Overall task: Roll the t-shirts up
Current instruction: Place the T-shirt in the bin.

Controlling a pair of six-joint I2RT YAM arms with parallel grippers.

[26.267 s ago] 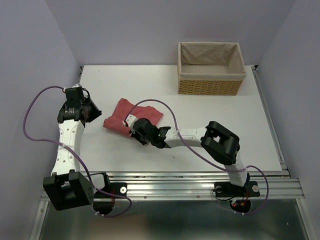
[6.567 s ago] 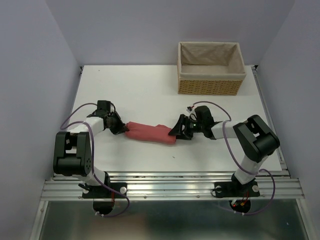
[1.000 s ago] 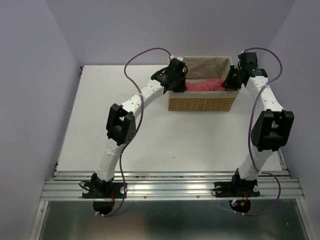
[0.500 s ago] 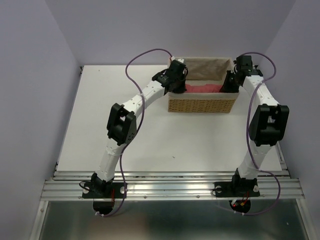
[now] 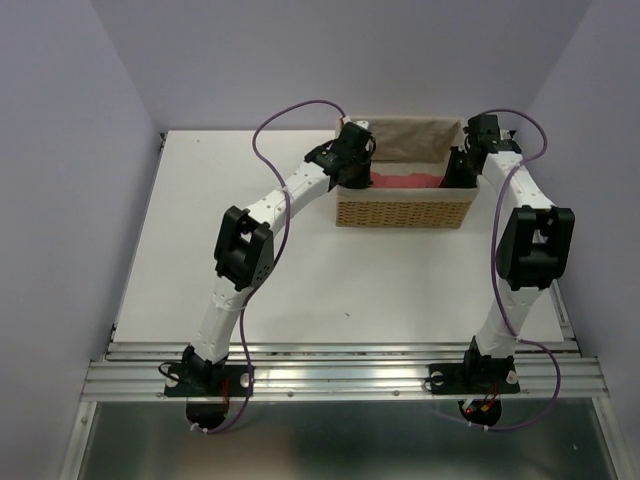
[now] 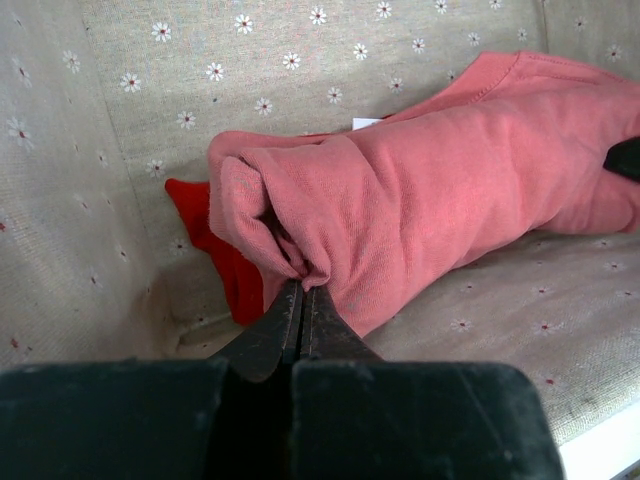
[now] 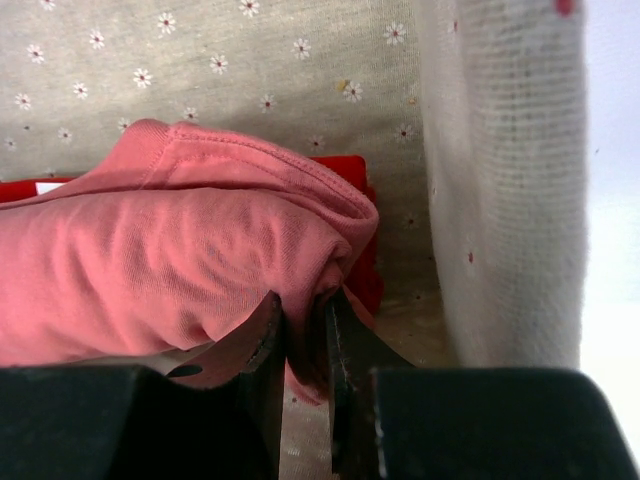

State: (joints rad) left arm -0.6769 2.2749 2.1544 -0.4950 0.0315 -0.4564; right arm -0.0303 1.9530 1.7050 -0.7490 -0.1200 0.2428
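T-shirt [image 6: 430,190] sits rolled in the basket [image 5: 400,210], your left end effector [image 6: 300,296] and right end effector [image 7: 305,312] pinching its ends.

Overhead feed is bright and even for me: soft, diffuse light from above, the white worktop [image 5: 250,230] close to washed out, with only faint shadows beneath the arms. The walls pick up a lilac cast. On the left wrist feed, the left gripper [image 6: 302,288] is a dark, blurred mass along the bottom, while the t-shirt [image 6: 420,190] knit reads sharp, with shadow in its folds. On the right wrist feed, the right gripper [image 7: 303,300] is just as soft and dark, and past the basket [image 7: 500,180] wall the right edge bleaches to white.
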